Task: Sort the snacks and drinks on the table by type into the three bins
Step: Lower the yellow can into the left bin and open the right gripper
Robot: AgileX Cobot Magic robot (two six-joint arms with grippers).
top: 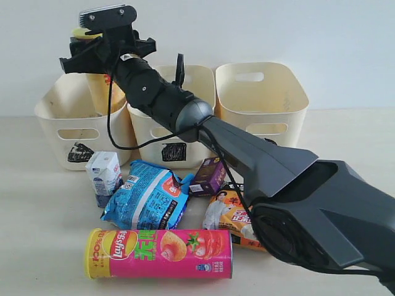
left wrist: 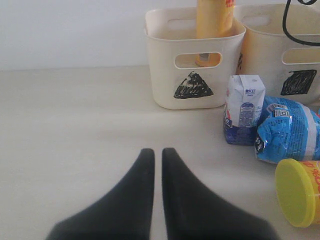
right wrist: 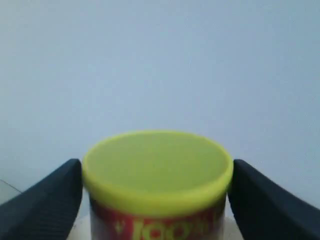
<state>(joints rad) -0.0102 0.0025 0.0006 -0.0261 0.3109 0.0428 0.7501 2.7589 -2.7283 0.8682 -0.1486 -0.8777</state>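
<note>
My right gripper [top: 92, 40] [right wrist: 157, 167] is above the left bin [top: 55, 117], which bears a triangle [left wrist: 192, 86]. It is part open around the top of the yellow-red chip tube [top: 102, 92], one finger [right wrist: 55, 195] against each side of the yellow-green lid [right wrist: 157, 160]. The tube [left wrist: 215, 20] stands upright inside that bin. On the table in front lie the pink tube [top: 160, 253], blue packet [top: 148, 197], orange packet [top: 231, 216], white carton [top: 103, 176] and purple carton [top: 208, 176]. My left gripper [left wrist: 157, 152] is shut and empty, well above bare table.
The middle bin [top: 200, 80] with a square mark and the right bin [top: 262, 92] stand side by side at the back. My right arm [top: 247, 154] stretches diagonally over the purple carton and orange packet. A black cable [top: 110, 117] hangs down by the left bin.
</note>
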